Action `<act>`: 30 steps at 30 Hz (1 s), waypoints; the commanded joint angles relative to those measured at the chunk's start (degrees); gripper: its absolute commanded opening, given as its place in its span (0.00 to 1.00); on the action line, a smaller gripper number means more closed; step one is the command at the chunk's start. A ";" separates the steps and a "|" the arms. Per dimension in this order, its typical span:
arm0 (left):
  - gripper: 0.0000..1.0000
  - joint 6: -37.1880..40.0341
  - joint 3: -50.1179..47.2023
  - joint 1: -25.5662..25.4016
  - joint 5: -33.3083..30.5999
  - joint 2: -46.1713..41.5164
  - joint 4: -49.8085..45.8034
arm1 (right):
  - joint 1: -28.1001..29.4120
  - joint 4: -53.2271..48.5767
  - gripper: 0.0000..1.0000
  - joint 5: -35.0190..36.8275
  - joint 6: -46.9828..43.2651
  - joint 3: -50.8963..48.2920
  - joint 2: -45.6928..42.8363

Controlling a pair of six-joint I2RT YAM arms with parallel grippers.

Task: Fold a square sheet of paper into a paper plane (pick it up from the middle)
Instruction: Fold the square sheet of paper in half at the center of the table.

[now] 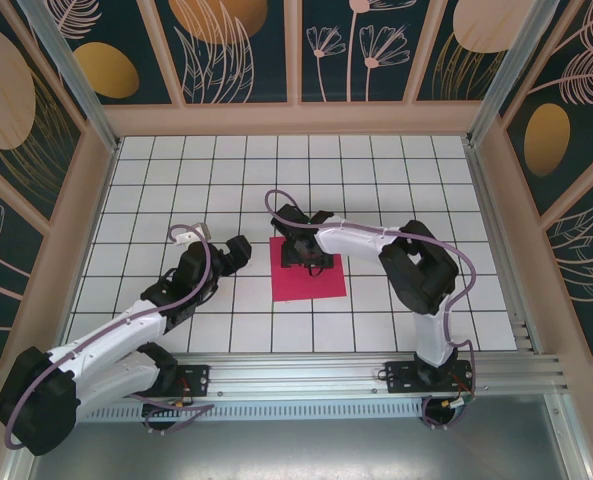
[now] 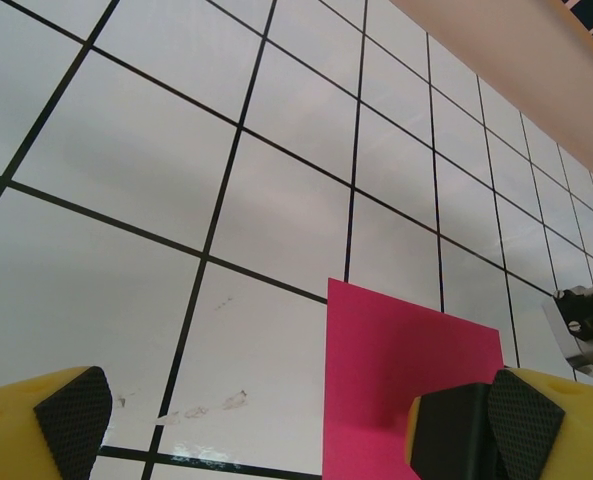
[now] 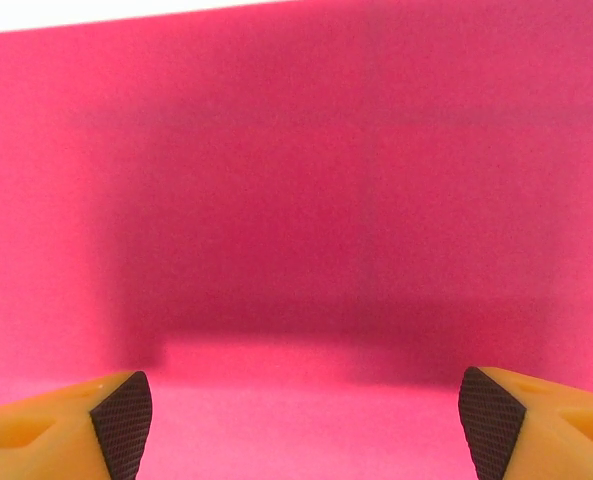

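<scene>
- Magenta square sheet of paper (image 1: 311,282) lies flat on the tiled table (image 1: 176,180), directly beneath your right gripper (image 3: 296,420), whose jaws stand wide apart above it.
- Your left gripper (image 2: 276,420) hangs spread wide, with the sheet's edge just ahead of its right side.

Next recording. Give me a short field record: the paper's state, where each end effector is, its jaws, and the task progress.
paper: square sheet of paper, magenta, lying flat on the tiled table
right end effector: over the sheet's far half, jaws open, nothing gripped
left end effector: left of the sheet, over bare tiles, jaws wide open, empty
progress: no fold visible, sheet not yet picked up
</scene>
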 commanded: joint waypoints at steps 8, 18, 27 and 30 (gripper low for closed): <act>0.98 -0.34 -0.46 0.30 -0.58 0.03 0.74 | 0.10 -1.06 0.82 -2.37 -3.43 -0.92 3.83; 0.98 -0.90 -0.11 0.35 1.37 1.74 1.75 | 0.18 -2.53 0.70 0.48 -3.56 0.29 3.98; 0.98 -1.43 0.07 0.27 2.11 2.51 1.58 | 0.19 -3.30 0.52 1.03 -3.60 1.85 1.23; 0.98 -1.42 0.24 0.32 1.93 2.37 1.34 | 0.10 -3.17 0.45 1.09 -3.60 2.30 -1.02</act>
